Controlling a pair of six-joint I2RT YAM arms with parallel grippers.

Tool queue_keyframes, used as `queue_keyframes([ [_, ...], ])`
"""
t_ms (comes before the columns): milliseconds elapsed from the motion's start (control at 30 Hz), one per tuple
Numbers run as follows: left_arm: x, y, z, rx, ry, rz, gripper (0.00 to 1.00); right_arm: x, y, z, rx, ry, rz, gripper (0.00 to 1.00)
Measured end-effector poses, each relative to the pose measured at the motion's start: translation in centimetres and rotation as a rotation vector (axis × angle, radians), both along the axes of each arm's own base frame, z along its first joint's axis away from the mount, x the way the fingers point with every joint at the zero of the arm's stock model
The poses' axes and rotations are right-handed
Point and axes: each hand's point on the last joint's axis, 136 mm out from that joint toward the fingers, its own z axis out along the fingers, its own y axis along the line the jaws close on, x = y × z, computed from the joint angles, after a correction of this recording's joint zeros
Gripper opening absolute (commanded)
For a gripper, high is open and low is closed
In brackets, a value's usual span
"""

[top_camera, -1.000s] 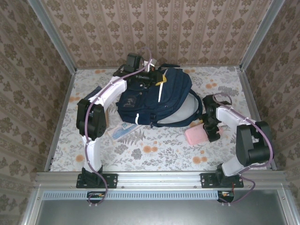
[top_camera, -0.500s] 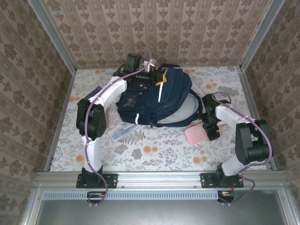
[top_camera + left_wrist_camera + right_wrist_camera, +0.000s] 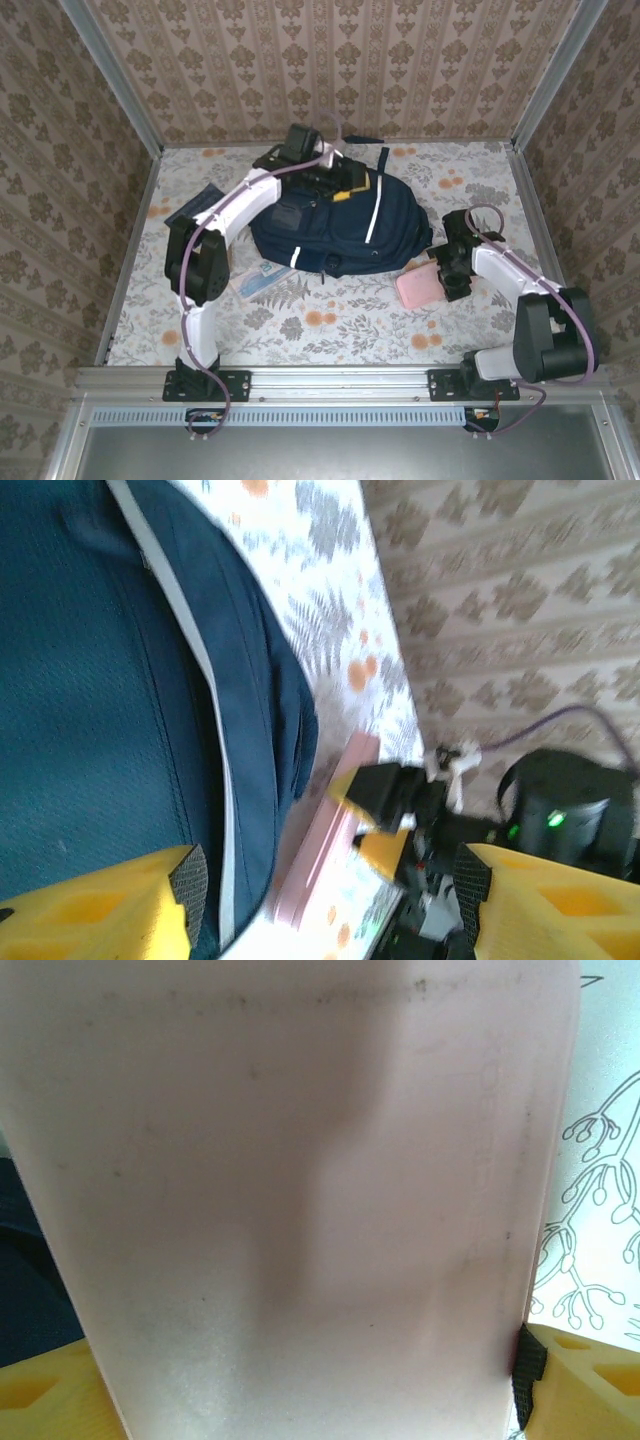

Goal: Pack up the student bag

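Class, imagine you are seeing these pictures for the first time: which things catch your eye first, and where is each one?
The big navy student bag lies in the middle of the flowered table, with the left gripper open over its far end. Next comes the flat pink case, on the table by the bag's near right side, with the right gripper astride it.

student bag (image 3: 340, 228): matt woven cloth | pink case (image 3: 420, 288): smooth matt plastic

student bag (image 3: 345, 225) blocks centre, near table (image 3: 330, 335) free
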Motion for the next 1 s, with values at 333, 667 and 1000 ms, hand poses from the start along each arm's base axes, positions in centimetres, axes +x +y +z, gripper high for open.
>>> queue_keyframes([
  [333, -14.4, -5.1, -8.2, 0.132, 0.055, -0.352, 0.70, -0.4, 0.4, 0.5, 0.055, -0.127, 0.001, 0.83],
  [667, -15.8, -5.8, -13.5, 0.222, 0.038, -0.420, 0.72, 0.1, 1.2, 0.7, 0.113, -0.218, 0.014, 0.83],
  [1000, -15.7, -7.4, -16.1, 0.196, 0.040, -0.458, 0.54, 0.8, 1.9, 1.0, 0.162, -0.272, 0.028, 0.83],
])
